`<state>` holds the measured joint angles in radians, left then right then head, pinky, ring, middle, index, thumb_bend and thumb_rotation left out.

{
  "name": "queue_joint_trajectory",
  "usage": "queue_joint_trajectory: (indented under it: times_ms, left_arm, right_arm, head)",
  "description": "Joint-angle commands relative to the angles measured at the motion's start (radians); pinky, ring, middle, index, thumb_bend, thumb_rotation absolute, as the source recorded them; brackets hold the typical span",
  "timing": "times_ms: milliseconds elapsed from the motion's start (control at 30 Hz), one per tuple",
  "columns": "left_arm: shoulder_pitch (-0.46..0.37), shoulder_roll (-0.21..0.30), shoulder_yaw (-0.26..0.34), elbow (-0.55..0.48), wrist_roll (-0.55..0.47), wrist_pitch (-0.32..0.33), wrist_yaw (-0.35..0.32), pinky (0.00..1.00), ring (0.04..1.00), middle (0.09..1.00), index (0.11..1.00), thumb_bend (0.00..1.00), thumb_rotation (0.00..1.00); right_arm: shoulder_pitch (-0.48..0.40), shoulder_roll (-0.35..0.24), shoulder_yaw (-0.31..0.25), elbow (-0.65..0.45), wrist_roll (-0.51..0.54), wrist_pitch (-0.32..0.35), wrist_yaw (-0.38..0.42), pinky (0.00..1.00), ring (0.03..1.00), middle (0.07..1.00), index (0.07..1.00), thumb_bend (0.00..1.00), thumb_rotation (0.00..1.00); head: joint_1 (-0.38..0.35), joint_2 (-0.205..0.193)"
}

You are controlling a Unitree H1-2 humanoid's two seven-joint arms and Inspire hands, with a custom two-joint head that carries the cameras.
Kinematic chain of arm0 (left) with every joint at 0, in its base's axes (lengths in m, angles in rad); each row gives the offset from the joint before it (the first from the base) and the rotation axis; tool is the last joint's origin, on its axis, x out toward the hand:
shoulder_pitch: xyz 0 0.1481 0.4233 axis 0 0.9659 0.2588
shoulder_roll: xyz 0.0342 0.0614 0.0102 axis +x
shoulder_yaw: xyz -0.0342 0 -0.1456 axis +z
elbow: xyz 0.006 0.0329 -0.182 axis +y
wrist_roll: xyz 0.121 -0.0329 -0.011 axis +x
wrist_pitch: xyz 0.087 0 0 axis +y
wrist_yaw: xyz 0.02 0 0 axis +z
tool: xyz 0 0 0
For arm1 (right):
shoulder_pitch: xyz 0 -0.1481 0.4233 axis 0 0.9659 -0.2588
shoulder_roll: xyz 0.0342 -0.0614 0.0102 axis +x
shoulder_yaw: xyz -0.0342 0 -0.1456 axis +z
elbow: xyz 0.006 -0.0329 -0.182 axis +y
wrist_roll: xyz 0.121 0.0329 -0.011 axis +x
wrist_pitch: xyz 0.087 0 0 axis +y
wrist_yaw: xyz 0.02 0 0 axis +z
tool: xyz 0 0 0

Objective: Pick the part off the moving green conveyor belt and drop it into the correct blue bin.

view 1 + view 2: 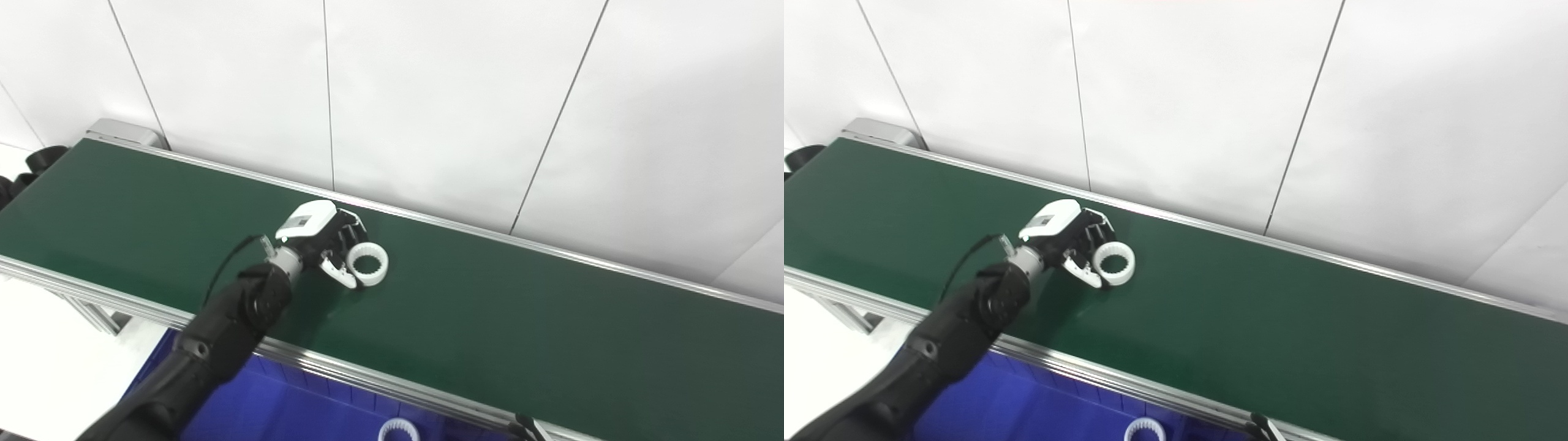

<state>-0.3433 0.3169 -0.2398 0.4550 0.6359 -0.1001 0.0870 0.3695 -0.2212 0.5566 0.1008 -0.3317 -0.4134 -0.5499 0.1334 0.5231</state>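
A white toothed ring (368, 264) lies on the green conveyor belt (520, 318), left of its middle. My left hand (324, 240) reaches in from the lower left and is closed on the ring's left side, fingers on the far edge and thumb (340, 275) on the near edge. The ring still sits at belt level. It also shows in the right eye view (1115, 263). Only a dark tip of my right hand (525, 427) shows at the bottom edge, and its state is hidden.
A blue bin (275, 404) stands below the belt's near rail and holds another white toothed ring (398, 430). Black round parts (37, 160) sit off the belt's far left end. A white panelled wall runs behind the belt.
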Motion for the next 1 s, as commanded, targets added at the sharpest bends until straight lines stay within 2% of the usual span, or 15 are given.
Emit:
queue_joint_trajectory:
  times_ms: [0, 100, 233, 333, 467, 600, 733, 967]
  left_arm:
    - [-0.027, -0.026, 0.013, 0.035, -0.031, -0.079, 0.072, 0.46, 0.418, 0.497, 0.536, 0.5, 0.0]
    - [-0.035, -0.053, 0.022, 0.07, -0.059, -0.115, 0.108, 0.45, 0.411, 0.485, 0.546, 0.5, 0.0]
    - [-0.035, -0.075, 0.027, 0.076, -0.089, -0.131, 0.109, 0.44, 0.406, 0.484, 0.549, 0.5, 0.0]
    - [-0.031, -0.077, 0.024, 0.064, -0.094, -0.125, 0.104, 0.42, 0.397, 0.481, 0.55, 0.49, 0.0]
    - [-0.018, -0.07, 0.03, 0.029, -0.103, -0.123, 0.097, 0.43, 0.406, 0.489, 0.543, 0.5, 0.0]
    - [0.036, -0.058, 0.056, -0.079, -0.154, -0.162, 0.09, 0.41, 0.401, 0.489, 0.551, 0.49, 0.0]
    - [0.117, -0.052, 0.084, -0.237, -0.206, -0.157, 0.056, 0.41, 0.403, 0.497, 0.55, 0.49, 0.0]
    - [0.264, -0.018, 0.123, -0.486, -0.265, -0.171, -0.01, 0.39, 0.397, 0.498, 0.554, 0.49, 0.0]
  right_arm:
    - [0.009, 0.0, -0.001, -0.035, -0.005, -0.056, -0.012, 0.59, 0.735, 0.786, 0.834, 0.79, 0.44]
    - [0.007, 0.0, 0.002, -0.035, 0.0, -0.056, -0.017, 0.59, 0.735, 0.785, 0.832, 0.79, 0.41]
    - [0.012, 0.005, -0.002, -0.039, 0.003, -0.056, -0.006, 0.58, 0.74, 0.793, 0.836, 0.79, 0.41]
    - [0.013, 0.006, -0.001, -0.041, 0.002, -0.056, -0.009, 0.56, 0.733, 0.792, 0.835, 0.79, 0.41]
    - [0.015, 0.006, 0.001, -0.044, 0.001, -0.056, -0.012, 0.58, 0.735, 0.79, 0.839, 0.79, 0.42]
    - [0.021, 0.007, 0.002, -0.053, 0.002, -0.056, -0.016, 0.58, 0.727, 0.79, 0.836, 0.8, 0.41]
    - [0.027, 0.004, 0.001, -0.06, -0.004, -0.056, -0.015, 0.59, 0.737, 0.791, 0.841, 0.81, 0.42]
    - [0.034, 0.002, -0.001, -0.079, 0.001, -0.056, -0.006, 0.6, 0.741, 0.788, 0.837, 0.82, 0.39]
  head:
    - [0.001, 0.001]
    - [0.0, 0.002]
    - [-0.001, 0.005]
    - [-0.001, 0.007]
    - [-0.009, 0.013]
    - [-0.019, 0.026]
    - [-0.032, 0.044]
    - [-0.066, 0.091]
